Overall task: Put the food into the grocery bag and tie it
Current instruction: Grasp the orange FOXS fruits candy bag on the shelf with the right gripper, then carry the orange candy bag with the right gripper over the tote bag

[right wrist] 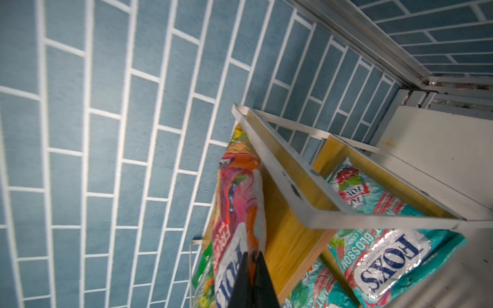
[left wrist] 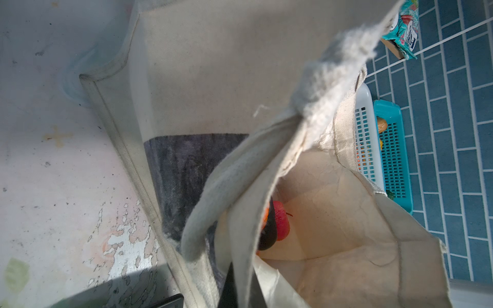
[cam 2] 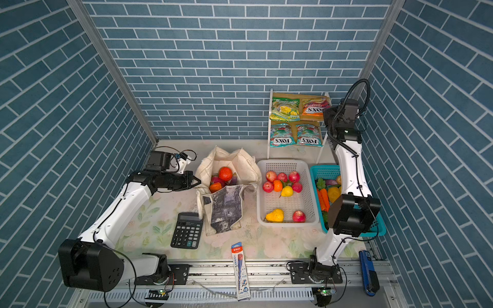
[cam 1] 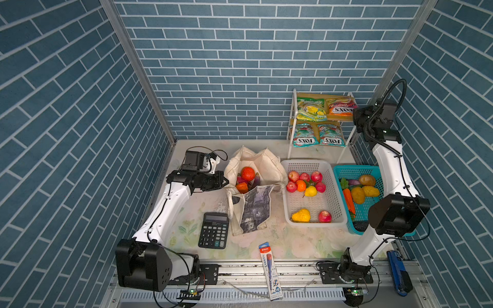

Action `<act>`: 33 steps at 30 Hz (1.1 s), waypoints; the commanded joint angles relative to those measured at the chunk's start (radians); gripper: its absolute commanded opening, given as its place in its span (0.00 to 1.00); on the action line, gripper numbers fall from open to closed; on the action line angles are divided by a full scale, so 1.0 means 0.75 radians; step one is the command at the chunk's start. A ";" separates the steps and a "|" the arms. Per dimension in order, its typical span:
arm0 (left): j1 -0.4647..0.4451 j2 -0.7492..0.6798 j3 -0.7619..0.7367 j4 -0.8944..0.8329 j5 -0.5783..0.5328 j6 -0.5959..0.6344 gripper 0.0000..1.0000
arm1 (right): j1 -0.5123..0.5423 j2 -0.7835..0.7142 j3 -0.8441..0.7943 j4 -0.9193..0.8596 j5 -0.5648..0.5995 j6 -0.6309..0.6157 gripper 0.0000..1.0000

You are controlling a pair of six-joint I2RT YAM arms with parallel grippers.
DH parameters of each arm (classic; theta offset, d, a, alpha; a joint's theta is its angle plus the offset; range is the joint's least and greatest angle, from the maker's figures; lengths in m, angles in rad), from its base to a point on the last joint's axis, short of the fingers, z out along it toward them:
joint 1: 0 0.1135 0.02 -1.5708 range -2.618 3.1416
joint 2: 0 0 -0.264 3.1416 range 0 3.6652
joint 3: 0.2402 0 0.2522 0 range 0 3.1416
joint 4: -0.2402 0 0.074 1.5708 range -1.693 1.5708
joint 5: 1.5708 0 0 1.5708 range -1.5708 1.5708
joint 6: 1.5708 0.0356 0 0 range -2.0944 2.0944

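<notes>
1. Both top views, left half: the grocery bag (cam 1: pixel 266 162) stands open on the table, between the left arm and the white basket (cam 1: pixel 286 197). The left gripper (cam 1: pixel 226 183) is at the bag's left rim, clamped onto the cream fabric. Inside the bag are a red-orange fruit (cam 1: pixel 248 173), a purple eggplant (cam 1: pixel 256 179) and an orange piece (cam 1: pixel 242 187) in front of them. The calculator (cam 1: pixel 214 234) lies just left of the bag's front part.
2. Both top views, right half: the right gripper (cam 1: pixel 356 113) is up at the shelf (cam 1: pixel 320 95) top tier, at the edge of the orange candy packet (cam 1: pixel 341 106). The green packet (cam 1: pixel 311 108) lies beside it, with teal packets (cam 1: pixel 306 134) on the tier below. The jaw gap isn't readable from here.
3. Left wrist: the dark fingers (left wrist: pixel 228 285) are pinched tight on the bag rim, and a fold of fabric runs out between them. The mouth gapes, showing the red fruit and dark eggplant against the plain lining. The teal basket (left wrist: pixel 392 149) is beyond the bag.
4. Right wrist: the fingers (right wrist: pixel 262 277) are fully together on the orange packet's near edge. The teal packets lie flat on the lower tier.
</notes>
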 commanded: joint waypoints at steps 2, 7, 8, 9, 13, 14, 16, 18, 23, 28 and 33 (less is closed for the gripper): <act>0.009 0.021 -0.016 0.015 -0.005 0.010 0.00 | 0.000 -0.239 0.011 0.077 0.069 -0.123 0.00; 0.009 0.027 -0.016 0.023 0.010 0.012 0.00 | 0.000 -0.377 0.010 0.029 0.002 -0.231 0.00; 0.009 0.029 -0.016 0.024 0.009 0.013 0.00 | 0.000 -0.403 0.010 0.010 -0.024 -0.252 0.00; 0.009 0.030 -0.015 0.023 0.006 0.016 0.00 | 0.000 -0.428 0.014 -0.017 -0.032 -0.268 0.00; 0.009 0.042 -0.008 -0.001 -0.011 0.036 0.00 | 0.000 -0.550 0.023 -0.142 -0.155 -0.370 0.00; 0.009 0.042 -0.008 0.000 -0.013 0.038 0.00 | 0.000 -0.586 0.013 -0.169 -0.171 -0.394 0.00; 0.009 0.042 -0.008 0.002 -0.015 0.040 0.00 | 0.000 -0.648 -0.013 -0.209 -0.209 -0.431 0.00; 0.009 0.042 -0.010 -0.001 -0.018 0.045 0.00 | 0.000 -0.705 -0.048 -0.242 -0.262 -0.457 0.00; 0.009 0.043 -0.011 -0.049 -0.072 0.086 0.00 | 0.016 -0.785 -0.190 -0.251 -0.494 -0.468 0.00; 0.009 0.043 -0.018 -0.055 -0.104 0.097 0.00 | 0.198 -0.816 -0.346 -0.224 -0.552 -0.545 0.00; 0.011 0.028 -0.021 -0.057 -0.178 0.098 0.00 | 0.457 -0.792 -0.465 -0.167 -0.504 -0.622 0.00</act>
